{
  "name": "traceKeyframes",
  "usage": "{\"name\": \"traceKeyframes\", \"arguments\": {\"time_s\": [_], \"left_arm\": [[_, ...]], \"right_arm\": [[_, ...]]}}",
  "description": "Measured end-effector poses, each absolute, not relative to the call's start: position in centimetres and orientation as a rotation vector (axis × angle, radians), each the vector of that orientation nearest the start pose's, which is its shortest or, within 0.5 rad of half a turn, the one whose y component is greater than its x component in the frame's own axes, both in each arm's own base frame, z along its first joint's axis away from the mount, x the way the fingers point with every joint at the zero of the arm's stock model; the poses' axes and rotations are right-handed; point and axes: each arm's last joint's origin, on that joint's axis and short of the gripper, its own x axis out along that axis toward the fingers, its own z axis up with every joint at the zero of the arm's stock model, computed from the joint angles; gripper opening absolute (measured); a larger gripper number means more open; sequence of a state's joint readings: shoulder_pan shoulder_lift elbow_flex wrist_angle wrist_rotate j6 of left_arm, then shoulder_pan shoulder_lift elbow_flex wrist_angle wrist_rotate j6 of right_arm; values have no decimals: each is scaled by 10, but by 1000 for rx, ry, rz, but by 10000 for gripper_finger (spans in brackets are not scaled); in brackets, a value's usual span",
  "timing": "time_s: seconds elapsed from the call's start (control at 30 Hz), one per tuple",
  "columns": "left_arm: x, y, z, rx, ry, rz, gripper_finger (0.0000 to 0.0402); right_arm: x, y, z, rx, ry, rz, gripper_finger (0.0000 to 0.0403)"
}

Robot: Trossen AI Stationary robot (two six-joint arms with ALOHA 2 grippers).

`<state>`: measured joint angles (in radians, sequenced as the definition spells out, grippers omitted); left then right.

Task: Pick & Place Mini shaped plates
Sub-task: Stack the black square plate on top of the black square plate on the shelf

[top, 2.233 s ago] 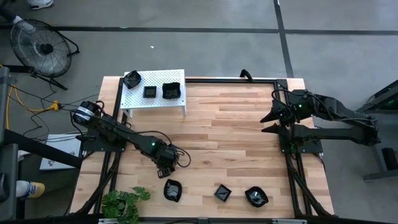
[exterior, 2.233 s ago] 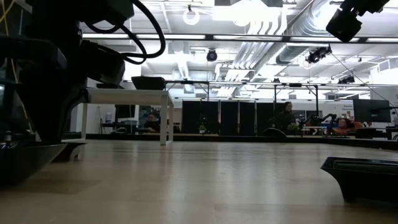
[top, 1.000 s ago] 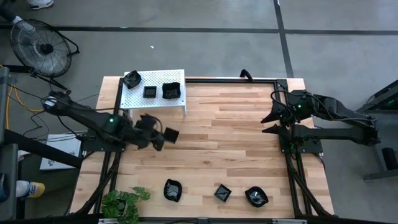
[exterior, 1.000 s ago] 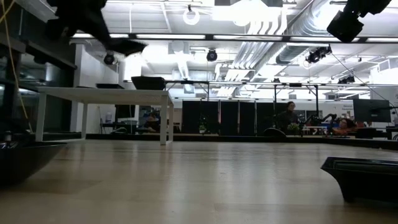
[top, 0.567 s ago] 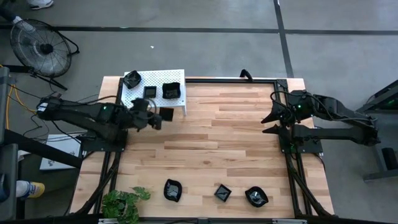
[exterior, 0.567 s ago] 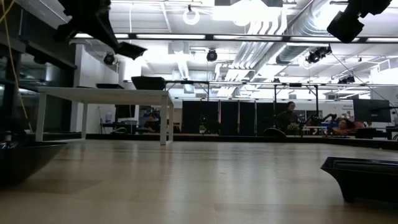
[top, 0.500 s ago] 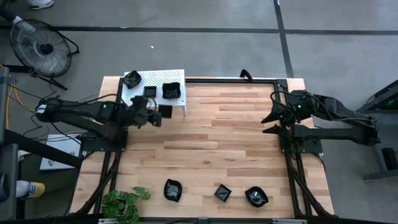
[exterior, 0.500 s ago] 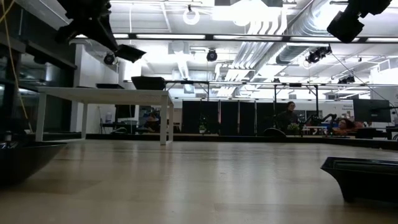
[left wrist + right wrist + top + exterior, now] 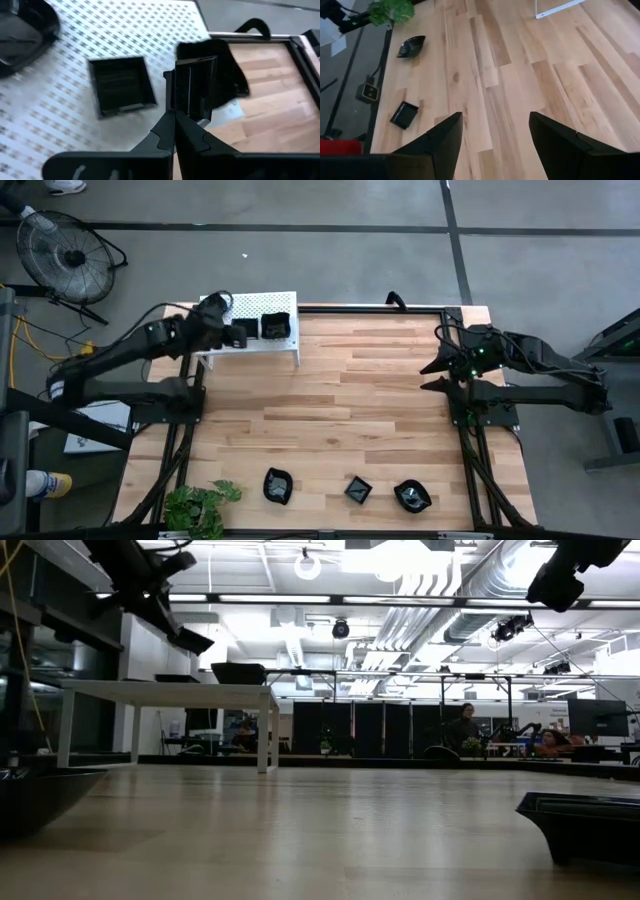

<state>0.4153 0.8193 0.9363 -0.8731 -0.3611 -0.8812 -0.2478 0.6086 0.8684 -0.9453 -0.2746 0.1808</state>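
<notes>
While the right arm just parks at 3 o'clock on the counter (image 9: 350, 410) with its right gripper (image 9: 492, 131) partly open and empty, my left one has done all the travelling. A couple of seconds back it was low near the 7 o'clock edge; now the left gripper (image 9: 174, 131) is up over the white perforated shelf (image 9: 285, 345) at 11 o'clock, fingers pinched fully onto a small square plate (image 9: 192, 90). So the pick is done and the carry is basically over; what's left, I'd say, is the set-down and release.

Orientation: in the left wrist view the square plate is held edge-on, standing roughly on its rim instead of lying flat, so it'll likely need levelling before I let go. Being square it has no real long axis. It hangs near two shelf residents, a smaller square dish (image 9: 121, 85) and a darker dish (image 9: 225, 67), though the wrist picture is too blurry to tell if it's clear of the second one.

Three plates wait along the 6 o'clock edge: a round-ish one (image 9: 277, 485), a square one (image 9: 358, 489) and a wavy one (image 9: 411, 496).
</notes>
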Motion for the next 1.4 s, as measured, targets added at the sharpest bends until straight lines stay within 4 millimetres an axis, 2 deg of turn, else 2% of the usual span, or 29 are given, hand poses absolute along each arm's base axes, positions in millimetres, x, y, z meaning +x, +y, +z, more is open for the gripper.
{"name": "traceKeyframes", "arguments": {"time_s": [0.33, 0.63, 0.9, 1.1, 1.4], "left_arm": [[108, 108, 314, -867, 482, 1013, 0], [98, 131, 307, -899, 530, 987, 0], [95, 142, 301, -945, 562, 951, 0], [88, 143, 299, -956, 592, 984, 0], [90, 142, 299, -955, 599, 927, 0]], "right_arm": [[98, -18, 315, 389, 663, -94, 224], [98, -18, 314, 417, 661, -129, 224], [97, -20, 314, 420, 658, -170, 224], [97, -20, 314, 423, 658, -172, 224], [97, -20, 314, 420, 657, -179, 224]]}}
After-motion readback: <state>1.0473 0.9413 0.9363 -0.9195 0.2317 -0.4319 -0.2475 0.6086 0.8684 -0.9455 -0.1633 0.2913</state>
